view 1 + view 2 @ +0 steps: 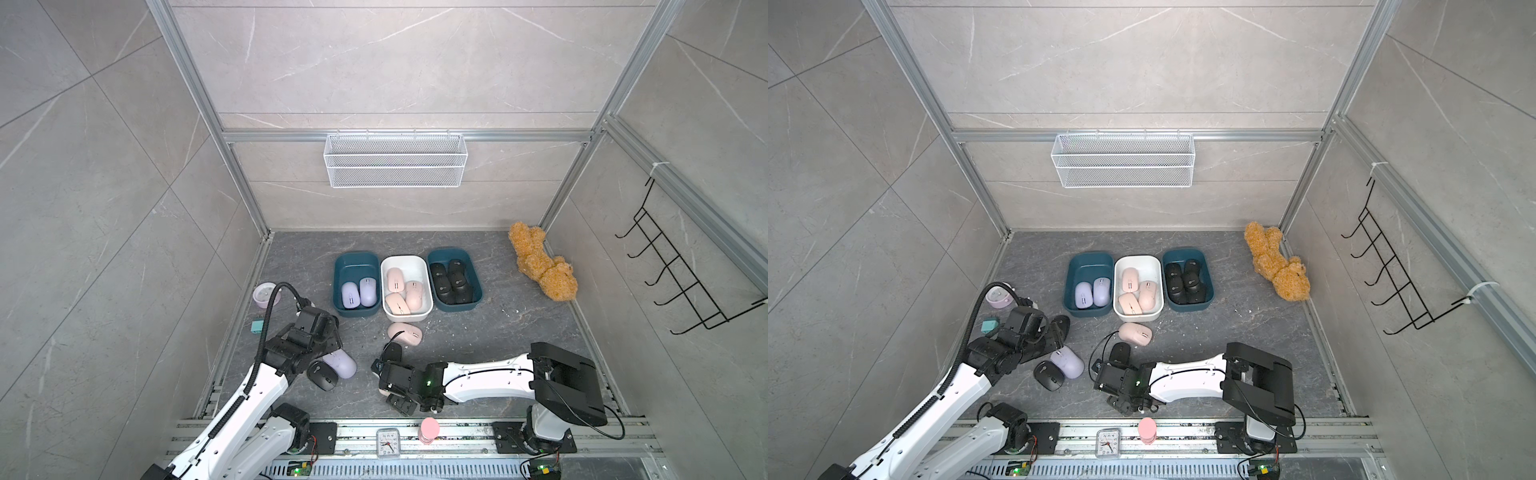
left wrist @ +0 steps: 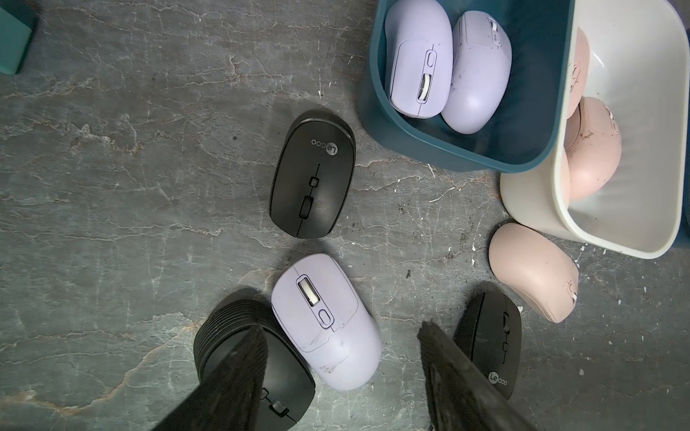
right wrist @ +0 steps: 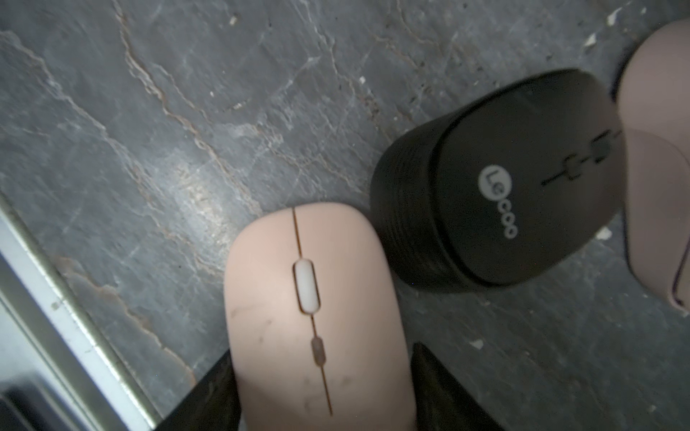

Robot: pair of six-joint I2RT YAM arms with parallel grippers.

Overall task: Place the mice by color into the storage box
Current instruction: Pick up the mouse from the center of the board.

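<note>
Three storage boxes stand in a row: a teal one (image 1: 338, 266) holding two lavender mice (image 1: 359, 293), a white one (image 1: 405, 259) with pink mice, and a teal one (image 1: 453, 251) with black mice. My right gripper (image 3: 325, 384) is closing on a pink mouse (image 3: 310, 298) near the front rail, beside a black mouse (image 3: 496, 194). My left gripper (image 2: 343, 373) stands open over the tail of a loose lavender mouse (image 2: 325, 321), not touching it. Black mice (image 2: 311, 175) (image 2: 283, 380) and a pink mouse (image 1: 405, 332) lie loose on the floor.
At the left wall sit a lavender alarm clock (image 1: 265, 294) and a teal block (image 1: 257, 326). A teddy bear (image 1: 540, 262) lies at the back right. On the front rail are a white clock (image 1: 388, 442) and a pink cylinder (image 1: 429, 430).
</note>
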